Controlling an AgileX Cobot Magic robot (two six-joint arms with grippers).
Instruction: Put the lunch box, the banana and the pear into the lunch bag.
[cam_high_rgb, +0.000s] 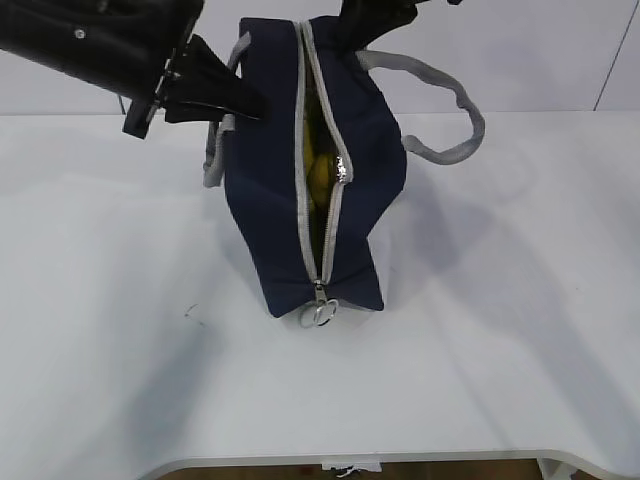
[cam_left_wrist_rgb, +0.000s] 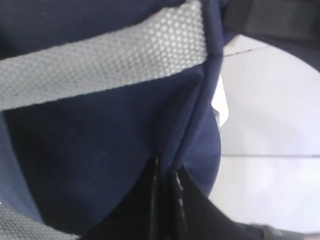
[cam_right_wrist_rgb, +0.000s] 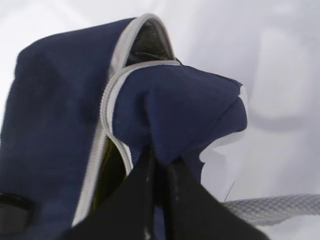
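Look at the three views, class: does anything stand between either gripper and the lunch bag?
No. Both grippers are already pinching the lunch bag fabric: the left gripper on one side, the right gripper by the zipper opening. Something yellow shows inside.

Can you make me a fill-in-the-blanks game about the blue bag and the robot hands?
1. The lunch bag stands on a ___ table.
2. Through the open zipper something ___ in colour shows inside.
3. The left hand and the right hand are both shut on the bag's ___ fabric.
4. The zipper's ring pull sits at the end ___ the camera in the exterior view.

Missing words: white; yellow; blue; nearest
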